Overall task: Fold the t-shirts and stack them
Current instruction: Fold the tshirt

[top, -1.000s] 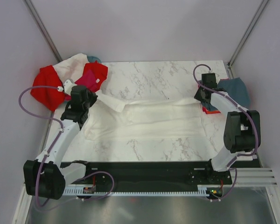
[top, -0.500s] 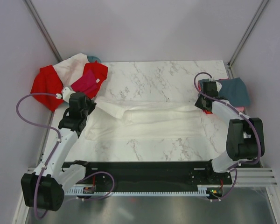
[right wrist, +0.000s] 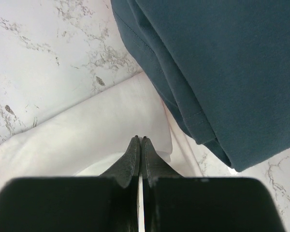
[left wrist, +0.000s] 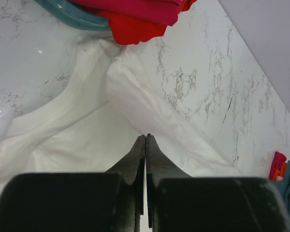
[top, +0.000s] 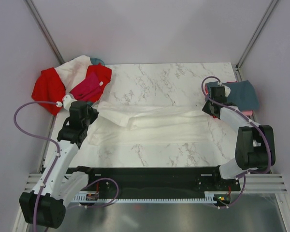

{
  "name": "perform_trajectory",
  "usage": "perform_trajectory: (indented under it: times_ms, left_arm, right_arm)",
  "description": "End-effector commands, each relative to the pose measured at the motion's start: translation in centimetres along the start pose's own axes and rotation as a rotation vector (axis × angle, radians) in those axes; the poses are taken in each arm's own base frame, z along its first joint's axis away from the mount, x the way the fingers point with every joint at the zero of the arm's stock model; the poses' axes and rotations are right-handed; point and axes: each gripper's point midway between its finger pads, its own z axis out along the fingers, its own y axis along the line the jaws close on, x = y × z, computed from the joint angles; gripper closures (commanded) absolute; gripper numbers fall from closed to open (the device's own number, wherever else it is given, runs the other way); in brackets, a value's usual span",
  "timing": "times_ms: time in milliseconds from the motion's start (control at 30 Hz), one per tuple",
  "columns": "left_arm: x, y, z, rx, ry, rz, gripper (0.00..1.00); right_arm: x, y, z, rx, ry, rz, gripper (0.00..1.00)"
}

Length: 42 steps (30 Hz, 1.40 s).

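Left tool (left wrist: pixel 145 138): jaws shut tight, tips pinching a fold of the white t-shirt (top: pixel 159 123) at its left end, close to the worktop's (top: pixel 169 79) left edge. Wrist view shows white cloth running away from the tips in two rumpled bands toward the far left corner.

Right tool (right wrist: pixel 139 140): jaws also shut, tips clamped on the white t-shirt's right end, close to the right edge of the worktop. Its tips sit just beside the hem of the slate-blue t-shirt (right wrist: pixel 222 58). Cannot tell whether they touch it.

The white t-shirt lies flat across the middle of the worktop, stretched long from the left tool to the right tool. A folded-over band runs along its far side, and bare marble shows both near and far of it.

The slate-blue t-shirt sits at the right edge toward the far corner, partly hanging off the worktop. A strip of coral-red fabric (left wrist: pixel 279 164) peeks from under its near side.

Far left corner holds a heap: the red t-shirt (top: pixel 46 89), the magenta t-shirt (top: pixel 87 86) on top of it, and another pale shirt (top: pixel 75 67) draped behind. All are piled over the teal basket (left wrist: pixel 72 14), with only its rim visible. The heap overhangs the left edge.
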Motion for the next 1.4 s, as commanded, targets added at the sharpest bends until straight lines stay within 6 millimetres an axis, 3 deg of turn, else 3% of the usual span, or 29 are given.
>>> perform_trajectory:
  times_ms: [0,400,667,700,867,933,1167,1367]
  left_arm:
    - [-0.5,0.4,-1.0,-0.004,-0.028,0.004,0.98]
    - [1.6,1.8,-2.4,-0.01,0.03,0.013,0.98]
    - [4.2,3.3,-3.0,-0.014,0.099,-0.004,0.98]
    - [4.4,3.5,-3.1,-0.014,0.108,-0.01,0.98]
    - [5.7,4.3,-3.4,-0.019,0.142,-0.024,0.98]
    - [5.9,4.5,-3.4,-0.02,0.149,-0.029,0.98]
    - [5.6,4.5,-4.3,-0.024,0.153,-0.031,0.98]
    - [4.9,4.0,-5.0,-0.01,0.146,-0.039,0.98]
  right_arm:
    - [-1.6,0.1,-0.9,-0.008,-0.068,0.021,1.0]
    - [0.2,-1.0,-1.5,-0.002,-0.059,0.03,1.0]
    - [2.1,-2.4,-1.1,0.029,-0.057,0.054,1.0]
    - [2.5,-2.8,-1.2,0.037,-0.058,0.067,0.97]
    - [2.6,-3.2,-2.0,0.012,-0.123,0.104,0.47]
    - [2.4,-2.9,-2.3,-0.003,-0.132,0.101,0.44]
    - [0.7,-0.8,-3.3,-0.058,-0.152,0.039,0.47]
    - [1.1,1.0,-1.9,-0.096,-0.082,0.025,0.69]
